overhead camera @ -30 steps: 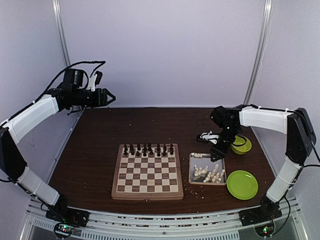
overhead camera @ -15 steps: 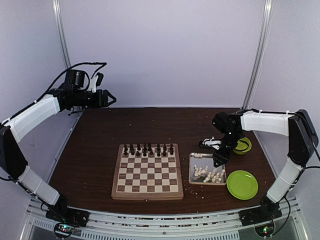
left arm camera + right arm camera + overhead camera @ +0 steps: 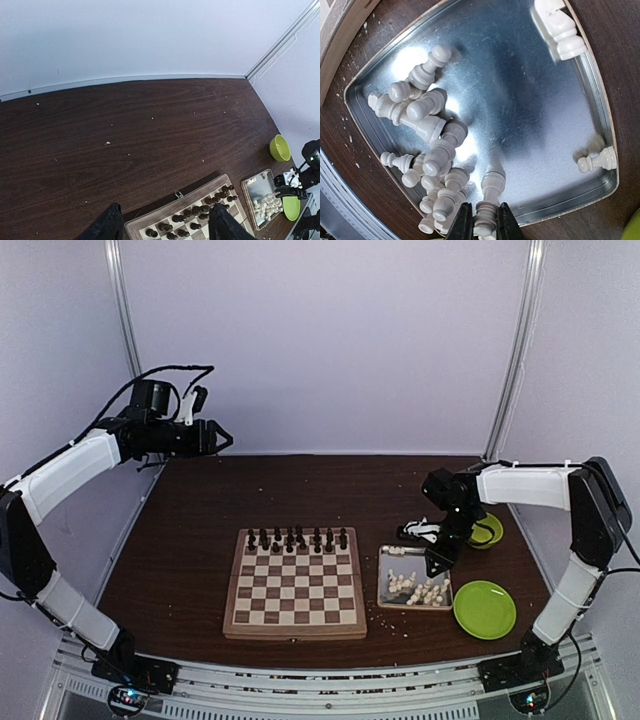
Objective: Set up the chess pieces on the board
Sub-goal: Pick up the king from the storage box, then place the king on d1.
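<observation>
Dropping this past second, the right gripper (image 3: 437, 562) sits in the tray (image 3: 392, 570) among cream chess pieces (image 3: 420, 588), beside the board (image 3: 295, 633); left wrist view: left gripper (image 3: 165, 227) high, fingers spread; right wrist view: jaws pinch one chess piece (image 3: 484, 220), ready to lift

A shiny rectangular metal tray (image 3: 410, 565) sits on the dark brown wooden table (image 3: 300, 490). Near its right corner lies a flat lime-green round plate (image 3: 485, 609). Farther back on that side is a small lime-green bowl (image 3: 490, 536), partly hidden. Left of the tray, small dark brown-black chess pieces (image 3: 297, 538) stand upright in two tidy rows. Pale crumbs (image 3: 385, 618) are scattered over the tabletop, thickest just in front of the tray. Plain pale lilac walls (image 3: 320, 340) close in the space, with a slim metal post (image 3: 517, 350) at the back right corner.
</observation>
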Controlling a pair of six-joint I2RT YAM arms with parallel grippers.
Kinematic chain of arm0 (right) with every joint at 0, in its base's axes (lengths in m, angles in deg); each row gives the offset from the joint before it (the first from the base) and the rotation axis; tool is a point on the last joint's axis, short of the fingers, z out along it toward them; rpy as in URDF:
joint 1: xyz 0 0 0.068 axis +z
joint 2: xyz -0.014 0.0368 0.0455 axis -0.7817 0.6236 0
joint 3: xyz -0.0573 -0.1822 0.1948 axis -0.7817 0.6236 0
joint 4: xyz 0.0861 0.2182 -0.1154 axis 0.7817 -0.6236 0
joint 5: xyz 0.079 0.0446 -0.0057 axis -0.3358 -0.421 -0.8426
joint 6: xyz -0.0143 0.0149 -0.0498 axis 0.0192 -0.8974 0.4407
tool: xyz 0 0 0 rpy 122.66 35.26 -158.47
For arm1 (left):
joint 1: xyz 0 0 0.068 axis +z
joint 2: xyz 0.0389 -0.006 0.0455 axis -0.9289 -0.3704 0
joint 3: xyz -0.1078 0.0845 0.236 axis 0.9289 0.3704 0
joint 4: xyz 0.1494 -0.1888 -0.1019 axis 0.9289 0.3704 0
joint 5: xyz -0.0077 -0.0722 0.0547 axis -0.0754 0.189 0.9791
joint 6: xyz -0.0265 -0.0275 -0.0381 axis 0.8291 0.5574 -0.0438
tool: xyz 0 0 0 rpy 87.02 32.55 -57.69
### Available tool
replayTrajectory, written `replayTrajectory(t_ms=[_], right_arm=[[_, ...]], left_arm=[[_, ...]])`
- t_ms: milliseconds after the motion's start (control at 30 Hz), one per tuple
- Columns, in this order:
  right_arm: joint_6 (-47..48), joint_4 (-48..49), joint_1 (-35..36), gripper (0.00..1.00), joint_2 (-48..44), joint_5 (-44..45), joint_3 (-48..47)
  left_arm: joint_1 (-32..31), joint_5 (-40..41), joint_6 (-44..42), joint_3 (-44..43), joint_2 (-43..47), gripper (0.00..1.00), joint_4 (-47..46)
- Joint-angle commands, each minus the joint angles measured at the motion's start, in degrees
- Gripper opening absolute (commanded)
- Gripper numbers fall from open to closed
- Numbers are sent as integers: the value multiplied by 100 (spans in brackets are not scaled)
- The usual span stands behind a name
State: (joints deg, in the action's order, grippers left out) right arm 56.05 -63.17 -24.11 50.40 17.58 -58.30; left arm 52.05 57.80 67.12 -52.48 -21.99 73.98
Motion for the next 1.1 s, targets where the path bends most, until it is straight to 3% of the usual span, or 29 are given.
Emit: replayTrajectory(t_ms=[0,400,700,867,1067], right_arm=[[-11,58,-68,5,147,35,27],[215,-464,-1072,0,457,-2063,-617],[170,-507,-1274,0,391,-2604,-737],[32,-421,-1229,0,10,-2571,-835],[49,-361,-517,0,-462,-1465,-1440]], left_arm=[[43,-92,10,-190,-43,60,-62],[43,-95,19,-210,-41,60,-30],[42,-115,36,-209,-83,60,-30],[39,-113,39,-210,-88,61,-30],[40,-119,36,-210,-89,61,-30]])
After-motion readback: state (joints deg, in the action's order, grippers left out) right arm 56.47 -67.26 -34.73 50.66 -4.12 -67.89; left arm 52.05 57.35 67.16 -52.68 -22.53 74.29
